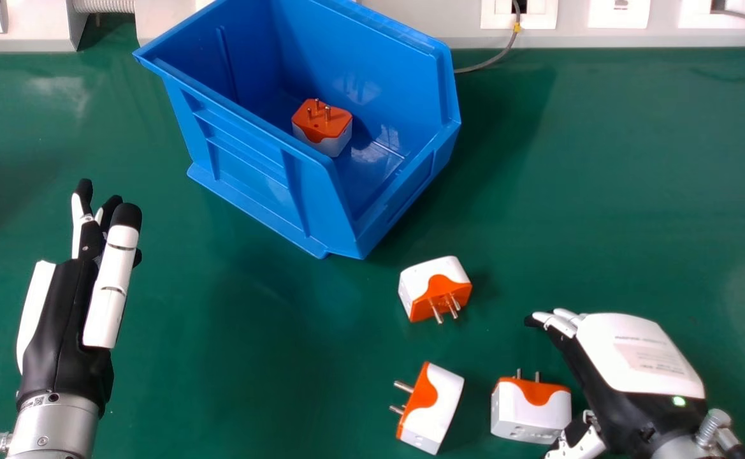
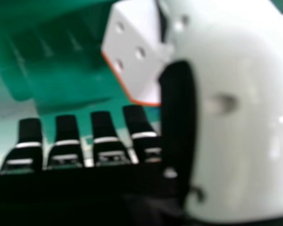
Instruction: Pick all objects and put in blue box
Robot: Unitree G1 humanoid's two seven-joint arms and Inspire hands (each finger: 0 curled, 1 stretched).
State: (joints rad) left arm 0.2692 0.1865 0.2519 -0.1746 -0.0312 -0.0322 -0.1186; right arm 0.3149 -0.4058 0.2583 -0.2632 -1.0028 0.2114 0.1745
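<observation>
Three plugs (image 1: 439,287) on the bench (image 1: 251,357), a fourth (image 1: 322,131) in the box (image 1: 251,172), and the right robot hand (image 1: 640,357), open and empty by the rightmost plug (image 1: 531,417), should straddle it squarely before closing!

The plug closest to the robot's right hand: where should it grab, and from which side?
Probably grab the plug by its white body, from the right, where the right hand is. Its flat sides should be easy to pinch, and its metal pins point away from the robot.
</observation>
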